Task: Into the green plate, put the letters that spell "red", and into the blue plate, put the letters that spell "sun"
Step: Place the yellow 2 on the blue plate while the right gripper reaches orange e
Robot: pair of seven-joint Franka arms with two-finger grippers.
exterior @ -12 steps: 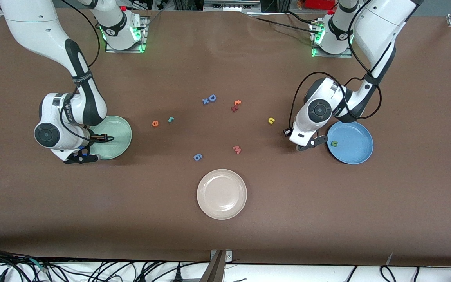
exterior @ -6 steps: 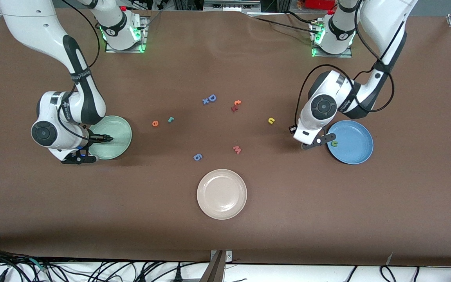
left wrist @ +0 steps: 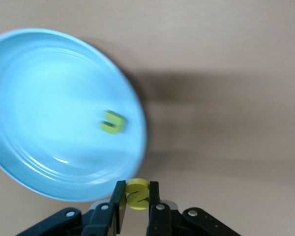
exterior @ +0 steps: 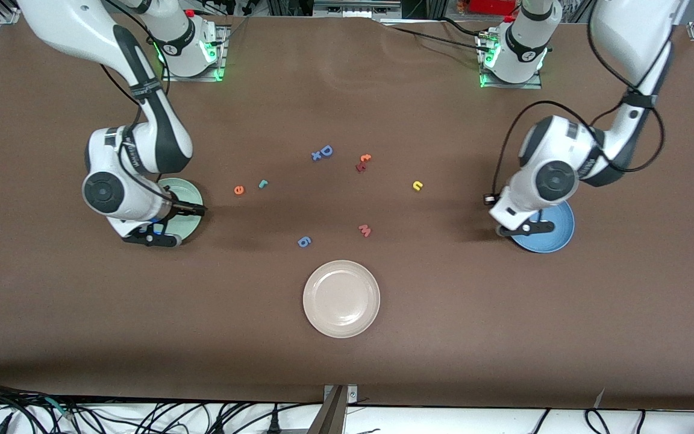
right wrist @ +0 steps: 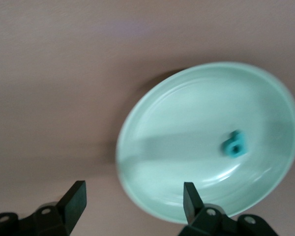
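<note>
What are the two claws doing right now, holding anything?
Left gripper: shut on the yellow "2", by the blue plate.
Right gripper: open, holding nothing, at the green plate, where the teal "d" lies.

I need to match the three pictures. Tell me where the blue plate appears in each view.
Front view: the blue plate lies toward the left arm's end of the table, partly covered by the left arm.
Left wrist view: it fills much of the picture, holding a green letter.
Right wrist view: not in it.
Shared landmark: the left gripper, at the plate's rim in both views that show it.
</note>
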